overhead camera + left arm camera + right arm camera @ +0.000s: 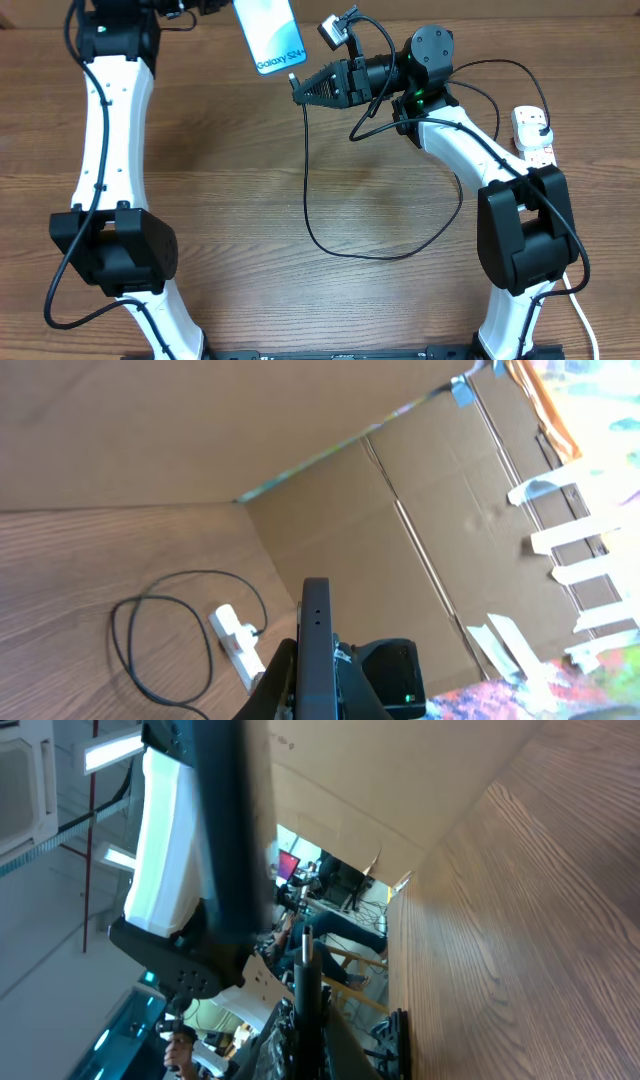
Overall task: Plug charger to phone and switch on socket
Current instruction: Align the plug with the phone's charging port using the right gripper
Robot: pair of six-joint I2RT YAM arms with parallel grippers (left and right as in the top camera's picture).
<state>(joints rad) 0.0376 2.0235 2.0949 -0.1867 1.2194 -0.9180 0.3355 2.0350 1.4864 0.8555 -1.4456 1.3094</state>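
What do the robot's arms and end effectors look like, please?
The left arm and right arm are white links with bulky black joint housings and thin black cables running alongside. The right end effector is black and wedge-shaped, with a small green light behind it.

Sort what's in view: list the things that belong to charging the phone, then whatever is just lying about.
For the job: phone, charger, socket.
Just there: cardboard wall, white tape strips.
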